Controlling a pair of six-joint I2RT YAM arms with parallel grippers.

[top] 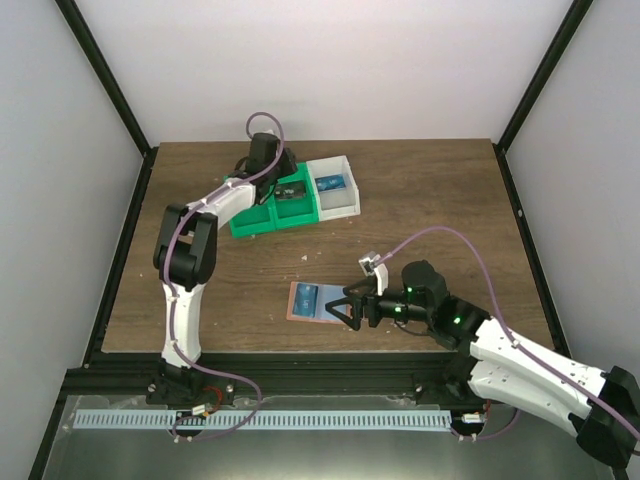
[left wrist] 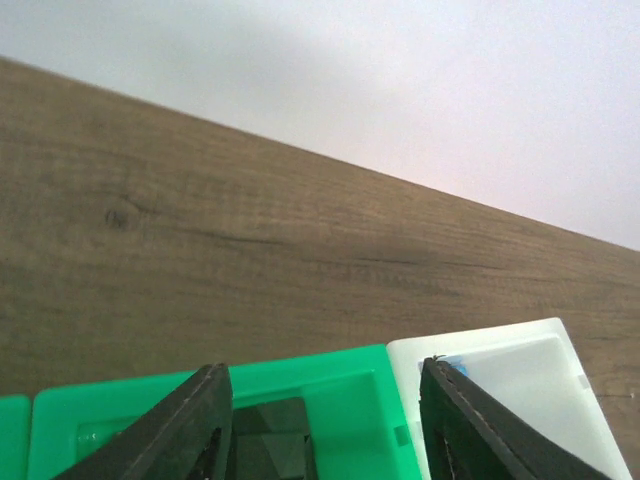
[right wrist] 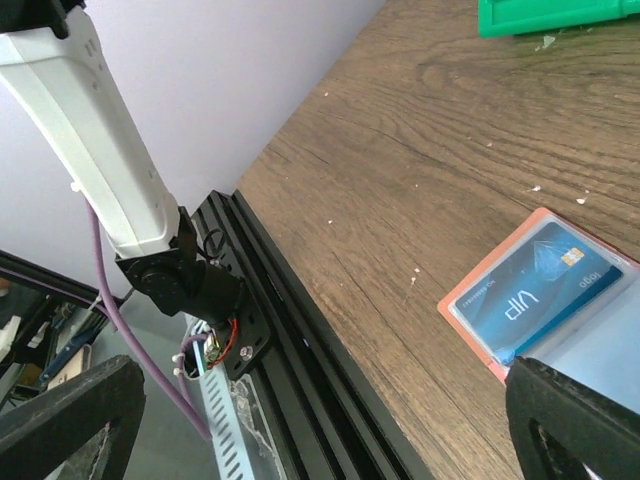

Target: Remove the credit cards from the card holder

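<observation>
Brown wood table point(top: 450, 200) between pale walls point(top: 300, 70). Far left, left gripper point(left wrist: 322, 372) spread over green bin point(top: 255, 220) with dark card point(left wrist: 268, 440); white bin point(top: 340, 200) alongside. Nearer, pink card holder point(top: 305, 314) open, blue card point(right wrist: 540, 290) inside; right gripper point(top: 338, 310) spread just beside.

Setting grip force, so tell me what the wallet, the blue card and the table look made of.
Wallet: matte salmon rim, smooth pale blue inside; likely vinyl or faux leather. Blue card: glossy printed plastic with a chip. Table: matte wood grain, perhaps laminate.
</observation>
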